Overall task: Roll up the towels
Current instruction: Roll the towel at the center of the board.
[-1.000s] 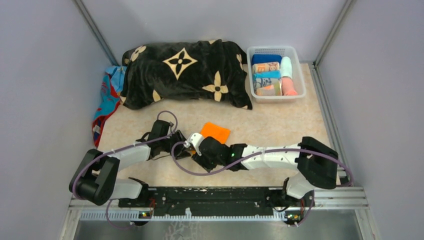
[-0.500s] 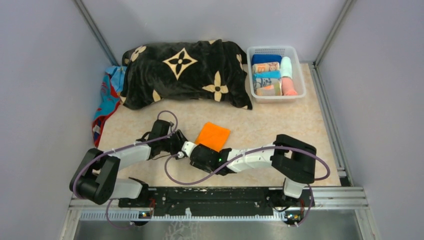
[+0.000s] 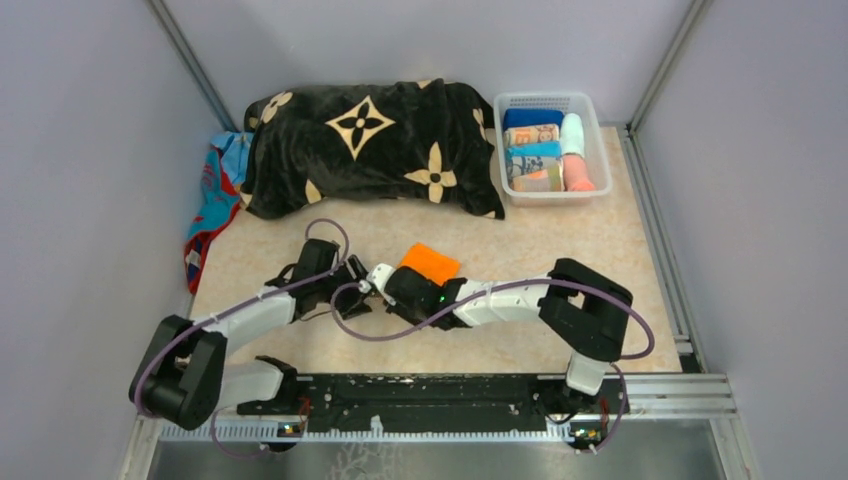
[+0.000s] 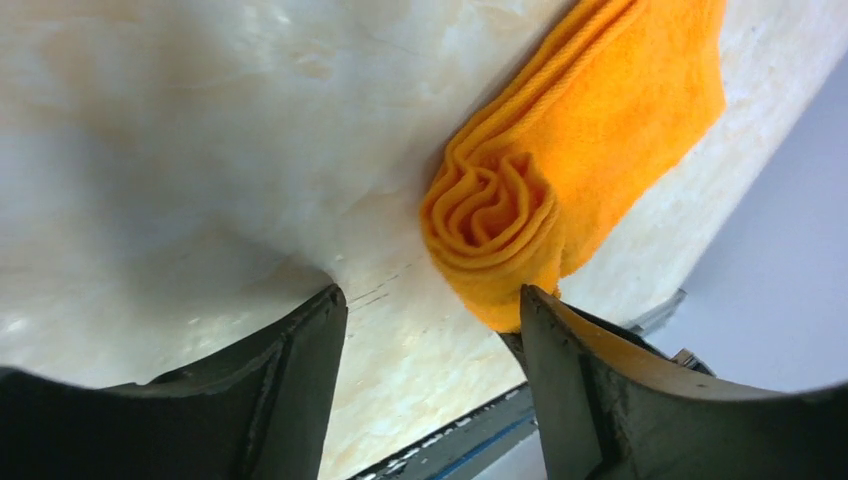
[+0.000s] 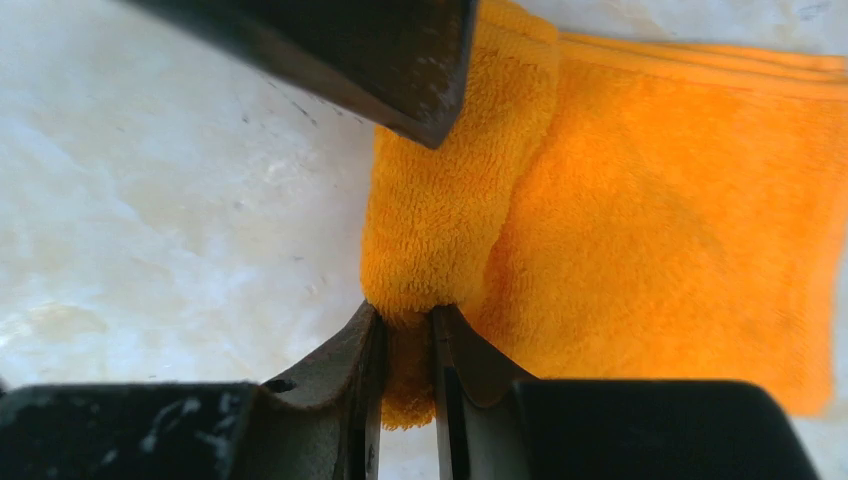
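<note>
An orange towel (image 3: 430, 262) lies on the table's middle, partly rolled from its near-left edge. In the left wrist view its roll end shows as a spiral (image 4: 490, 205). My right gripper (image 5: 405, 315) is shut on the rolled edge of the orange towel (image 5: 640, 200). My left gripper (image 4: 430, 295) is open at the roll's left end, and one fingertip (image 4: 560, 340) touches the roll. Both grippers meet left of the towel in the top view, the left gripper (image 3: 356, 284) and the right gripper (image 3: 385, 277). A red-and-turquoise towel (image 3: 210, 195) lies at the far left.
A big black blanket with cream flowers (image 3: 370, 145) lies at the back. A white basket (image 3: 545, 97) at the back right holds several rolled towels. The left gripper's finger (image 5: 340, 50) crosses the top of the right wrist view. Grey walls enclose the table.
The right gripper has moved away from the bases and down, and has just shut on the towel's edge, and the flat orange part is shorter than half a second ago. The left gripper shifted slightly away too.
</note>
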Controlling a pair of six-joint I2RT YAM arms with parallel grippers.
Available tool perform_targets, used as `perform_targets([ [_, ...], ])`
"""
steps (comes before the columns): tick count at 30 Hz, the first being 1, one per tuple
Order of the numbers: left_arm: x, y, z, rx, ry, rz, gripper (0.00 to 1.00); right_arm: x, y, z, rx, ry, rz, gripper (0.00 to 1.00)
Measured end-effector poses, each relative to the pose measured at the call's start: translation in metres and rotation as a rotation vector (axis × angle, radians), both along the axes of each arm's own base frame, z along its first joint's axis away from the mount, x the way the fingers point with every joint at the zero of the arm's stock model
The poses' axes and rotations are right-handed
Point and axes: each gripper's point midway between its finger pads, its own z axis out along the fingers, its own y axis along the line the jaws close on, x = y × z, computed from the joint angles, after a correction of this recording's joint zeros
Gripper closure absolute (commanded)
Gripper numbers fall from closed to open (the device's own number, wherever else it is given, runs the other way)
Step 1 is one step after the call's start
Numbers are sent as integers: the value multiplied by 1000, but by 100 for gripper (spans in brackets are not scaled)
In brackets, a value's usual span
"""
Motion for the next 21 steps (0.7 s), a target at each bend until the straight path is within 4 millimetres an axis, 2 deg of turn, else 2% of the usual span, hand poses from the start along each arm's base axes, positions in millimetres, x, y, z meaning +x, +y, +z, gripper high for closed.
perform_targets([
  [6, -4, 20, 14, 68, -52, 44, 19, -8, 21, 6, 224, 289, -2, 86],
  [10, -6, 26, 31, 67, -115, 60, 18, -23, 37, 8, 395, 544, 1, 86],
  [14, -12, 27, 36, 47, -142, 55, 20, -22, 35, 7, 544, 769, -60, 85],
  [18, -20, 24, 29, 29, -111, 34, 23, -17, 27, 5, 660, 986, -133, 85],
  [21, -22, 21, 22, 24, -83, 21, 26, -14, 23, 4, 692, 1078, -165, 85],
])
